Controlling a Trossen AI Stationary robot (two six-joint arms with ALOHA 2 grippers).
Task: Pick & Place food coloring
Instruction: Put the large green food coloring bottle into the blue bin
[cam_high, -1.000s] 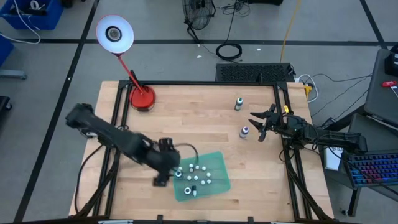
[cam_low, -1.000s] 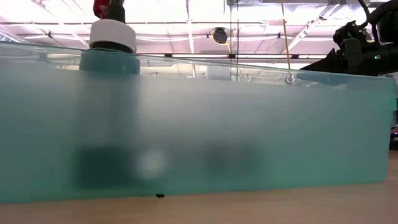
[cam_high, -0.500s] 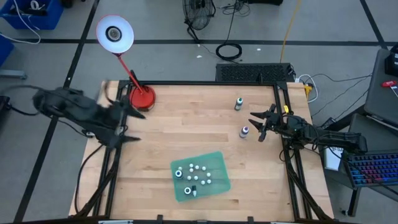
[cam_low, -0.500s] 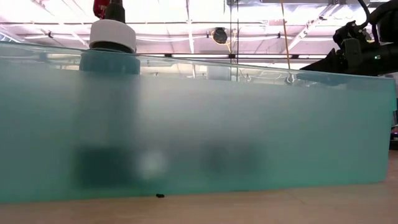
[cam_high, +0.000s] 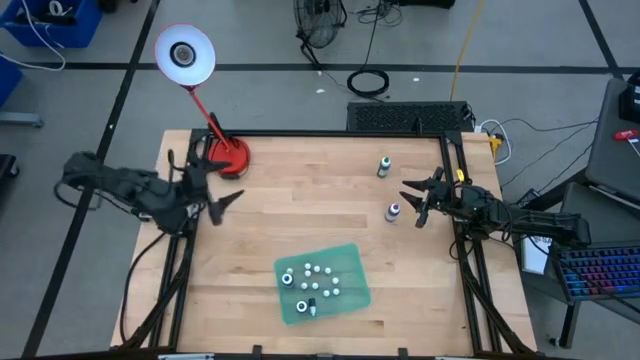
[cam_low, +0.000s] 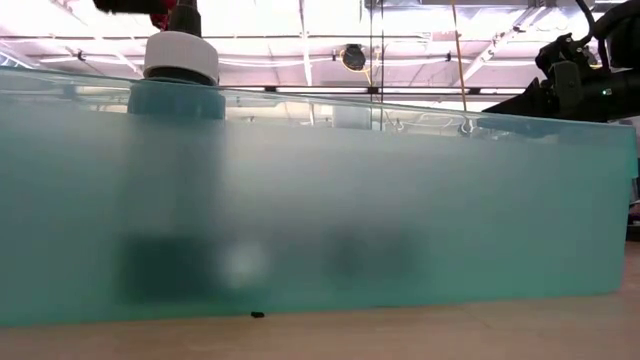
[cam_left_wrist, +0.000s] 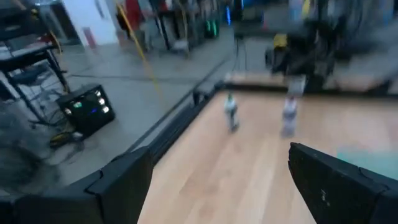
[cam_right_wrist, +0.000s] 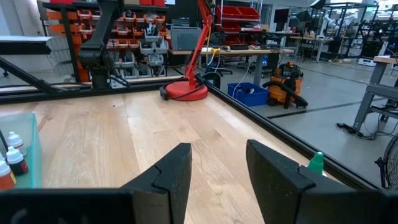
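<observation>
Two small white-capped food coloring bottles stand upright on the wood: one by the table's right side, one farther back. The left wrist view shows both. Several more bottles stand in a teal tray at the near middle, one white cap rising above its wall. My left gripper hangs open over the table's left part, far from all bottles. My right gripper is open, just right of the nearer bottle, touching nothing.
A red desk lamp stands with its base on the table's far left corner, close behind my left gripper. Black frame rails run along the table's sides. The teal tray wall fills the low view. Bare wood lies between the tray and the two bottles.
My left arm has pulled back from the tray's left edge, up and toward the table's left and far side, ending near the lamp base. The bottles in the tray and the two on the wood have kept their places. My right arm has stayed still.
</observation>
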